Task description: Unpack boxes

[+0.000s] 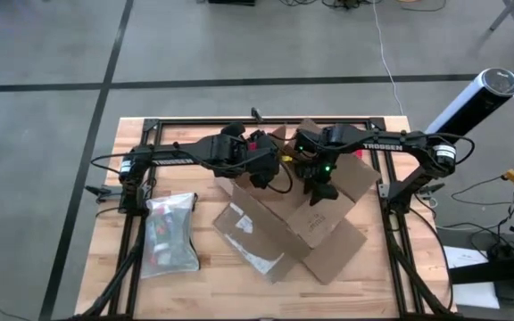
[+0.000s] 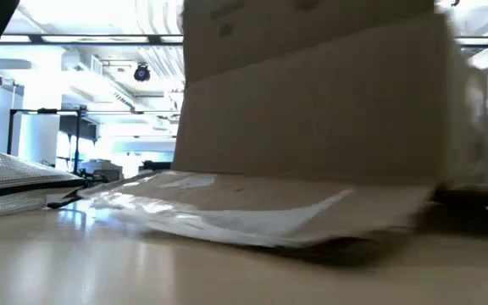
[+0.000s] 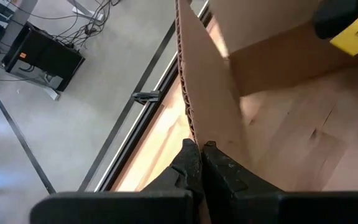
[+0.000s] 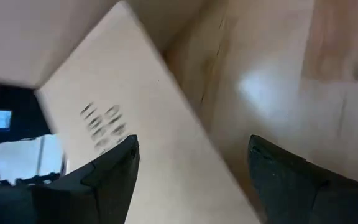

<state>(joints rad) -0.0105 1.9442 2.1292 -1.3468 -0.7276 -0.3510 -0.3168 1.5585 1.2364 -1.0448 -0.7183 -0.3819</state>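
The brown cardboard box (image 1: 293, 218) lies in the middle of the table with its flaps spread; in the low view the box (image 2: 312, 119) fills the middle. My left gripper (image 1: 262, 175) is at the box's far left side, shut on a flap; its wrist view shows the gripper (image 3: 199, 149) closed on the flap's edge. My right gripper (image 1: 319, 192) hovers over the box's open inside, open. In its wrist view the gripper (image 4: 191, 162) has a pale printed cardboard panel (image 4: 135, 124) running between the spread fingers; no touch shows. My left gripper pinches one box flap at its corrugated cut edge (image 3: 191, 127) between the two shut fingers. The fingers come slanting down from the table's left side. The flap stands up on edge, raised off the table, and stays joined to the box.
A translucent zip pouch (image 1: 169, 234) lies flat at the table's near left and also shows in the low view as the pouch (image 2: 7, 174). Black frame rails (image 1: 141, 223) run along the table's sides. A white cylinder (image 1: 471, 102) stands beyond the far right corner.
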